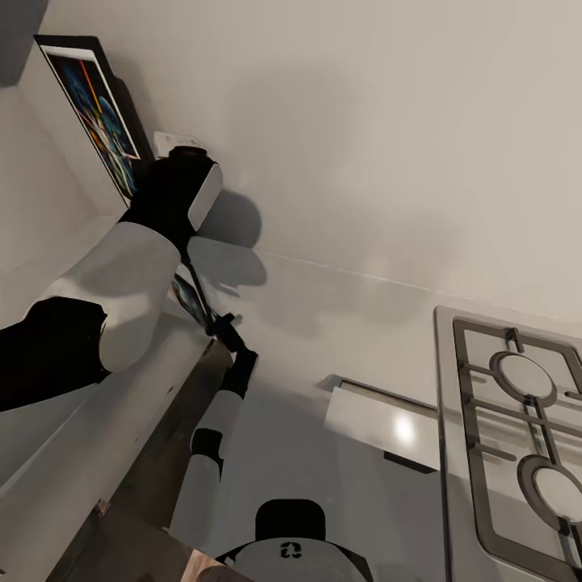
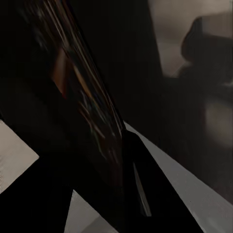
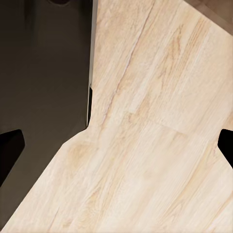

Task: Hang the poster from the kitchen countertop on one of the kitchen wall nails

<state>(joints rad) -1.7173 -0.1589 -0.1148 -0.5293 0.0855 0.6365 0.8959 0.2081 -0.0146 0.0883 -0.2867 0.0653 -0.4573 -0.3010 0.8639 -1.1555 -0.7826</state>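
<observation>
In the head view, the left arm is raised high toward the pale wall [image 1: 388,121]. Its white forearm and black wrist go up and away from the camera, and the wrist hides the left tool, so here I cannot tell how its fingers stand. The poster [image 1: 97,113] is up at the wall, near the corner, seen very obliquely: a thin black frame, a white border and colourful figures on dark blue. Its lower part goes behind the black wrist, and a small piece of it shows again below the forearm. A small white plate [image 1: 174,141] is on the wall just beside the wrist. Below, the grey table [image 1: 323,453] carries the gas hob [image 1: 517,428] at the right side. The left arm is mirrored in the shiny tabletop, white with black joints.

In the left wrist view, the poster [image 2: 87,111] is very close and dark, with its edge running diagonally. Dark shapes of the left tool [image 2: 121,194] lie on both sides of this edge, so the tool seems clenched on the poster.

In the right wrist view, the right tool [image 3: 116,141] is released; its two black fingertips [image 3: 9,145] stand wide apart at the picture's sides. Under it is a light wooden floor [image 3: 155,121] and a dark cabinet side [image 3: 43,73].
</observation>
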